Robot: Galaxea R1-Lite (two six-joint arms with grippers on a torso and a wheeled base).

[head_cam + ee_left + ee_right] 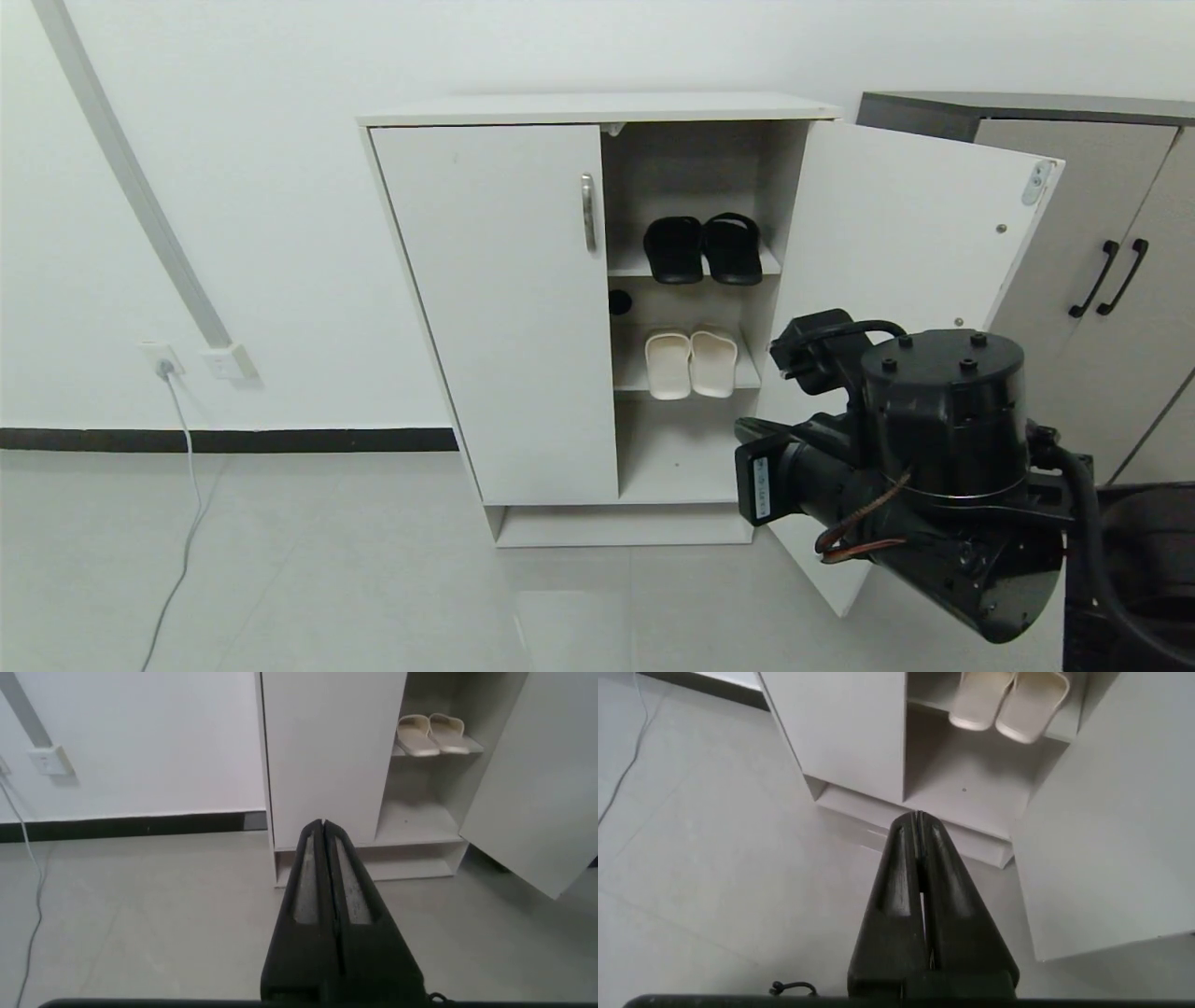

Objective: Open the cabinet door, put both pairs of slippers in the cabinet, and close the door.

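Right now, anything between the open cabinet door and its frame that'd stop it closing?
No object visible. The black slippers and white slippers sit on shelves inside the cabinet. Only the right arm overlaps the open door low down; whether it's in the swing path is unclear.

Upper shelf [624, 271]: black slippers [702, 249]. Middle shelf [627, 381]: white slippers [692, 363], side by side.
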